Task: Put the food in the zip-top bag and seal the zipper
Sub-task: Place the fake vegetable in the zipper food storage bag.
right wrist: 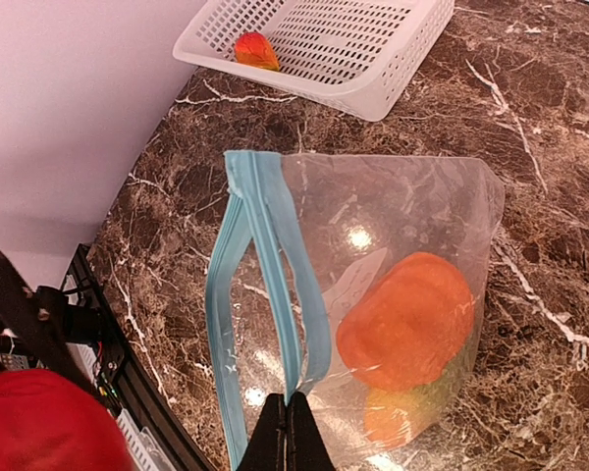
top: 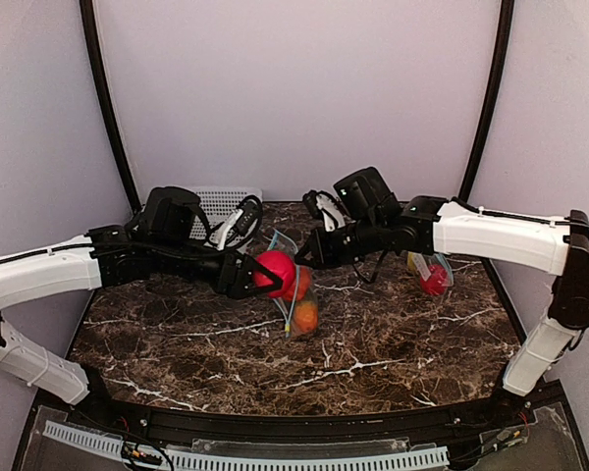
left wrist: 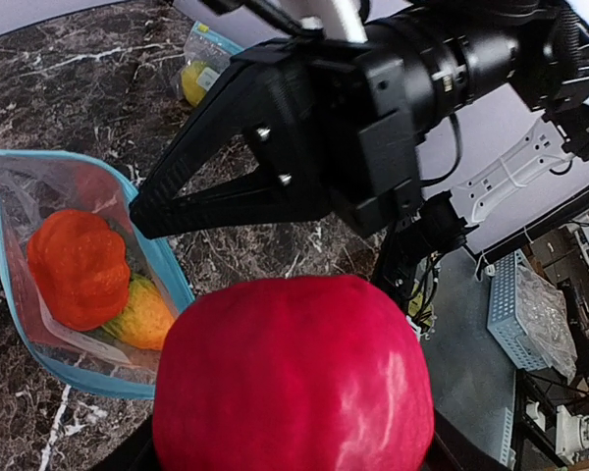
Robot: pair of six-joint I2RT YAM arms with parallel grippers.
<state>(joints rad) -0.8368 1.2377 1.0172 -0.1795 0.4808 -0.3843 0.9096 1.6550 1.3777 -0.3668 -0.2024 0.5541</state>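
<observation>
On my left, at the back of the table (top: 373,343), the white mesh basket (right wrist: 393,69) has one orange-red fruit (right wrist: 256,49) lying in it, so by my reckoning that piece is yet to be fetched. Just in front of it my left gripper (top: 265,275) is clamped around a big red fruit (left wrist: 294,378), carried off the table and poised right at the mouth of the zip-top bag (right wrist: 393,226). The bag lies at the middle of the table with its blue zipper (right wrist: 260,226) unsealed and the two strips parted into a narrow loop. Inside I can see an orange fruit (right wrist: 407,319) and, under it, a yellow-green one (left wrist: 145,316), so part of the filling is done. My right gripper (right wrist: 287,437) has its fingers pinched tight on the zipper rim, lifting one lip to hold the mouth open for the red fruit. Further right, near my right arm, a second small bag (top: 432,273) lies with something red and something yellow in it; I cannot tell whether it is sealed. I judge the job roughly half done: the red fruit must go in, then the basket's piece, and the zipper is not yet pressed shut.
</observation>
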